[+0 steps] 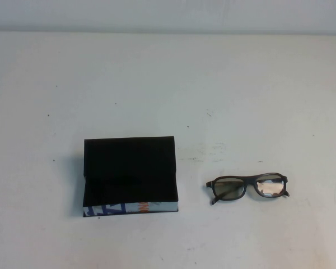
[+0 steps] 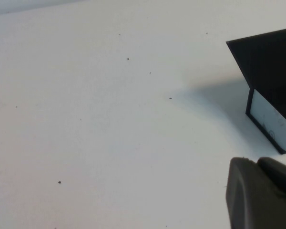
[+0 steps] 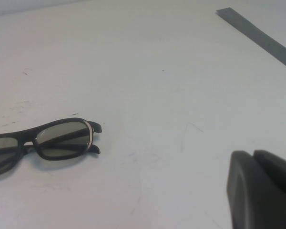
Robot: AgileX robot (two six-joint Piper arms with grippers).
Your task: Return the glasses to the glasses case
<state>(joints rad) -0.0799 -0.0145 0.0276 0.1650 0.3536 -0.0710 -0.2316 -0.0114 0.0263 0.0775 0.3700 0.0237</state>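
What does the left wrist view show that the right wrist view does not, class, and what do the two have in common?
Only the left wrist view shows the glasses case, lid raised, with its white side strip, and the left gripper at the picture's edge. Only the right wrist view shows the glasses, folded, lying apart from the shut right gripper, plus a grey strip. Both show the white table.

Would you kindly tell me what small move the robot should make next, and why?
Probably open the right tool and bring it toward the glasses. They lie folded on the table, apart from the open glasses case and on the right arm's side, and that tool is shut and off to their side. The left tool sits beside the case, holding nothing.
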